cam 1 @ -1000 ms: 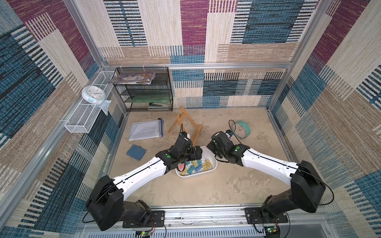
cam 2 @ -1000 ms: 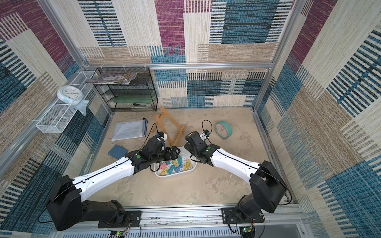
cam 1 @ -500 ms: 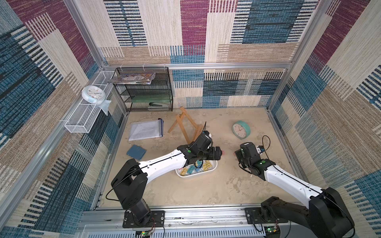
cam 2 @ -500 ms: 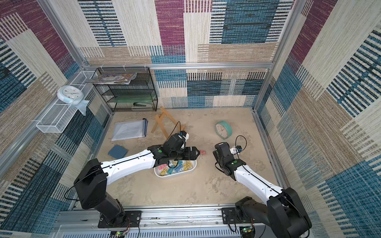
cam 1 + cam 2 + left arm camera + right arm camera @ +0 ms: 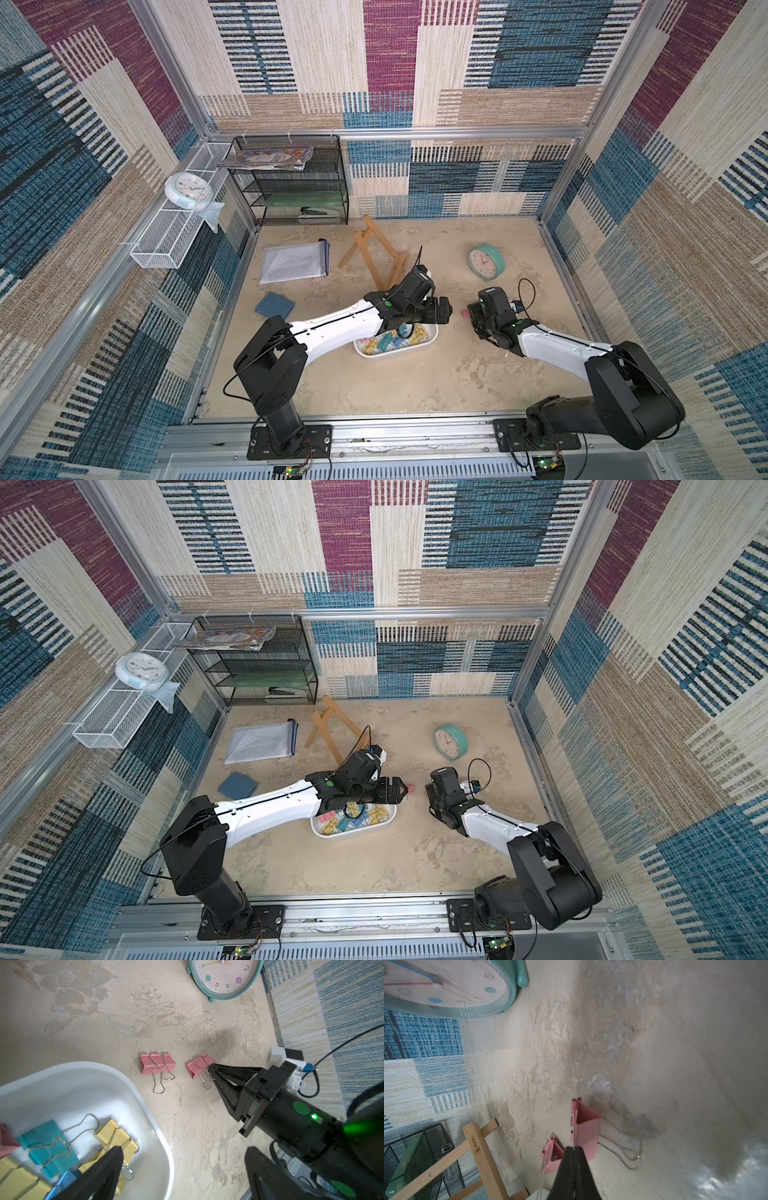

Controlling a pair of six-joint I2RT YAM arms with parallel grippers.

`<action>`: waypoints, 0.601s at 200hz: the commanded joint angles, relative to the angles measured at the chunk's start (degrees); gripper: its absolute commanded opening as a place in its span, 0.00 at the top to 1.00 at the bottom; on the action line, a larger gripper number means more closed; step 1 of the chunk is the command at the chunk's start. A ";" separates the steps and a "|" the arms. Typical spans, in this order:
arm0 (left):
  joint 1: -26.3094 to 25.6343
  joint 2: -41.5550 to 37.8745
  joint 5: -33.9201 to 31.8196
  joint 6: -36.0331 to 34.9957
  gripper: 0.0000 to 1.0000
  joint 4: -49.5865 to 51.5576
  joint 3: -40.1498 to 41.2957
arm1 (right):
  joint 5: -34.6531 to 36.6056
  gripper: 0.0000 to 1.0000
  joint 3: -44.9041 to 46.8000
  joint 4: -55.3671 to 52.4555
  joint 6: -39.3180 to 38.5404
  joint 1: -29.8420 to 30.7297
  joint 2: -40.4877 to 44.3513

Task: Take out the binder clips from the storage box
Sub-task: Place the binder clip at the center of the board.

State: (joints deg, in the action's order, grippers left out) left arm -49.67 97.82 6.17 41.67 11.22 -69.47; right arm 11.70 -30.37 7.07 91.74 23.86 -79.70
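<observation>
Right gripper (image 5: 210, 1068) pinches a pink binder clip (image 5: 197, 1064) by its handle, apparently parking it at 2 o'clock of the storage box (image 5: 153, 1126); left gripper (image 5: 184, 1149) gapes empty.

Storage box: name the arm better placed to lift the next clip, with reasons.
Likely left. The left gripper hangs open at the box, one finger above the yellow clips. The right gripper is shut on a pink clip out on the table.
</observation>
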 commanded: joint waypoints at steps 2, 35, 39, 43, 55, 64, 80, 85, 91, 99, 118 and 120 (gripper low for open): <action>0.00 -0.30 -1.18 0.25 0.04 0.97 -0.01 | -1.99 1.00 -0.45 3.76 2.21 0.02 -3.27; 0.01 -0.66 -1.87 -0.27 0.04 1.74 0.04 | -3.78 0.99 -0.89 3.24 6.34 0.35 -6.17; 0.02 -0.64 -1.87 -0.34 0.04 1.78 0.08 | -3.41 0.99 -1.00 2.52 6.84 0.42 -6.04; 0.01 -0.73 -1.87 -0.36 0.04 1.85 0.10 | -2.82 0.98 -1.13 1.81 7.09 0.60 -5.80; 0.06 -0.84 -1.96 -0.41 0.04 1.87 0.26 | -1.05 0.96 -1.73 -1.14 7.72 1.00 -4.93; 0.02 -0.80 -1.96 -0.36 0.04 1.87 0.30 | 0.09 0.93 -2.12 -2.95 8.01 1.17 -4.30; 0.08 -0.80 -1.89 -0.36 0.04 1.68 0.39 | 0.19 0.88 -2.10 -4.57 8.85 1.16 -3.73; 0.01 -0.79 -1.87 -0.36 0.04 1.76 0.41 | -0.07 0.88 -1.98 -4.76 8.97 1.17 -3.64; 0.07 -0.77 -1.82 -0.37 0.04 1.69 0.41 | -0.36 0.88 -1.87 -4.85 8.95 1.25 -3.62; 0.04 -0.63 -1.78 -0.50 0.04 1.70 0.41 | -0.83 0.88 -1.78 -5.12 9.26 1.35 -3.55; 0.01 -0.66 -1.78 -0.37 0.04 1.61 0.42 | -0.89 0.85 -1.62 -5.30 9.39 1.32 -3.36; 0.06 -0.69 -1.78 -0.36 0.04 1.61 0.46 | -0.83 0.84 -1.60 -5.31 9.41 1.33 -3.40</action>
State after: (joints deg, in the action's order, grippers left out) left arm -49.67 97.54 4.73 41.76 13.13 -69.01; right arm 10.72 -32.36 7.42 100.12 25.10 -83.20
